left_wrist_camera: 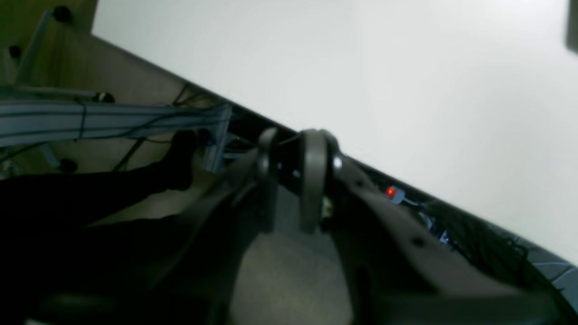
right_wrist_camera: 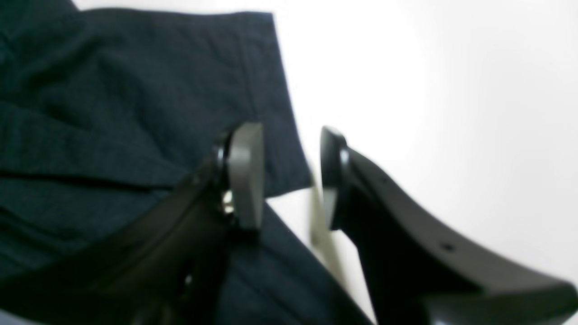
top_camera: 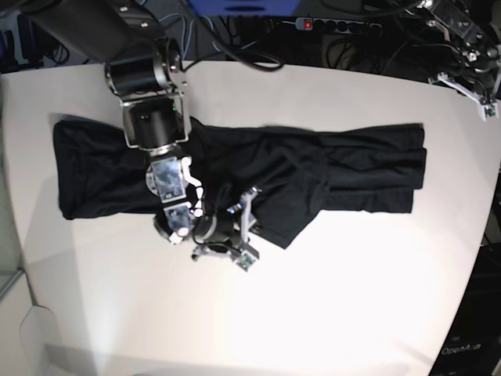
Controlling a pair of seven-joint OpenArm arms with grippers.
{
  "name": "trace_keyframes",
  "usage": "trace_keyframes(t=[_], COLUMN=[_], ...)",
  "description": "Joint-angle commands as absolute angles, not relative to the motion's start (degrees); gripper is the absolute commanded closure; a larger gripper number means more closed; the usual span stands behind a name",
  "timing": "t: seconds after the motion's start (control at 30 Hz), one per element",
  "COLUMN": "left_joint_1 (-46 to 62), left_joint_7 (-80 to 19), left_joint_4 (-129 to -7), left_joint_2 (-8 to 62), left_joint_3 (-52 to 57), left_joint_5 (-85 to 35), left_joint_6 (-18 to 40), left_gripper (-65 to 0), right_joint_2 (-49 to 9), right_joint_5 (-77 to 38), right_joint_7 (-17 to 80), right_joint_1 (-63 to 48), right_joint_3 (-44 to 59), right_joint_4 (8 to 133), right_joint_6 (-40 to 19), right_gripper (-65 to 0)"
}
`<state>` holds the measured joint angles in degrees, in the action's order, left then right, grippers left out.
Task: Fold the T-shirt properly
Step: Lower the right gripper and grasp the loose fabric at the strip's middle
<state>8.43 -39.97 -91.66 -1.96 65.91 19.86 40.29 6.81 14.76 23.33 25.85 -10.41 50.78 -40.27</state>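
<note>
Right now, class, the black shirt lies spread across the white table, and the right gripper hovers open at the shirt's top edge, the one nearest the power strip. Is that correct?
Not quite. The shirt does lie across the white table, and the right gripper is open, but it is at the shirt's bottom edge, on the side away from the power strip. The base view shows this.

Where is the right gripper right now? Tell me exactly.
In the base view the right gripper sits left of centre, low over the near edge of the T-shirt. Its wrist view shows the jaws apart, straddling the hem of a sleeve-like flap on the white table.
</note>
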Motion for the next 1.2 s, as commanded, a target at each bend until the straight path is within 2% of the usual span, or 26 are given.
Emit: trace_keyframes(t=[0.0,0.37,0.6,0.63,0.77,0.87,1.17], left_joint_1=[8.31,8.31,8.13,8.04,7.78,7.78,7.69], left_joint_7=[-39.34,-39.43,-39.43,-39.52,-39.52,-39.52,-39.52], left_joint_4=[-93.05,-93.23,-93.23,-93.23,-92.7,-92.62,-92.62], left_joint_2=[-1.27,-1.19,-1.27,-1.27,-1.27,-1.36,-1.36], left_joint_3=[66.07,66.07,66.07,66.07,65.89,65.89,65.8], left_joint_5=[19.65,19.74,19.74,19.74,19.74,19.74,19.74], left_joint_6=[40.0,40.0,40.0,40.0,40.0,40.0,40.0], left_gripper=[-8.1,-8.1,-8.1,-8.1,-8.1,-8.1,-8.1], right_joint_2=[7.25,6.9,6.11,6.11,4.62,4.26,3.91], right_joint_5=[13.76,13.76,13.76,13.85,13.85,13.85,13.85], right_joint_7=[21.32,13.05,13.41,13.41,13.49,13.49,12.88], right_joint_1=[28.09,30.29,31.16,31.25,32.4,32.48,30.2], right_joint_3=[-10.33,-10.42,-10.42,-10.51,-10.42,-10.42,-10.24], right_joint_4=[50.95,41.01,40.84,40.92,40.92,40.92,40.92], right_joint_6=[-40.0,-40.0,-40.0,-40.0,-40.0,-40.0,-40.0], right_gripper=[-22.1,-22.2,-22.2,-23.2,-34.2,-39.0,-39.6])
